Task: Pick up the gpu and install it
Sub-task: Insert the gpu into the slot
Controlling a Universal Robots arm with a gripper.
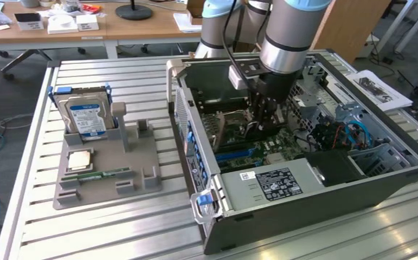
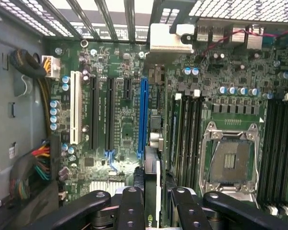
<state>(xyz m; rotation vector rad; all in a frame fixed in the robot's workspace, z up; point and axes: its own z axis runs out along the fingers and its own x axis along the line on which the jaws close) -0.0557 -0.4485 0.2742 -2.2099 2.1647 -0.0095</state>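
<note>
While it hangs inside the computer case [image 1: 325,211], the claw [image 2: 156,194] opens around the gpu [image 2: 152,172] edge-on near the long blue slot [image 2: 143,115].

The table [image 1: 122,76] is ribbed bare metal with a dull sheen. The holder [image 1: 107,184] looks like matt grey plastic. The hard drive [image 1: 85,116] is silvery metal under a glossy label. The case [image 1: 317,203] is dark matt sheet metal and the arm [image 1: 287,46] is satin silver metal. The desk [image 1: 136,27] is smooth wood. The gripper [image 2: 156,194] has smooth black links with a slight gloss, and the gpu [image 2: 151,165] is a dark matt card. The motherboard [image 2: 120,129] is glossy green, with a bright metal socket frame [image 2: 211,158].
</note>
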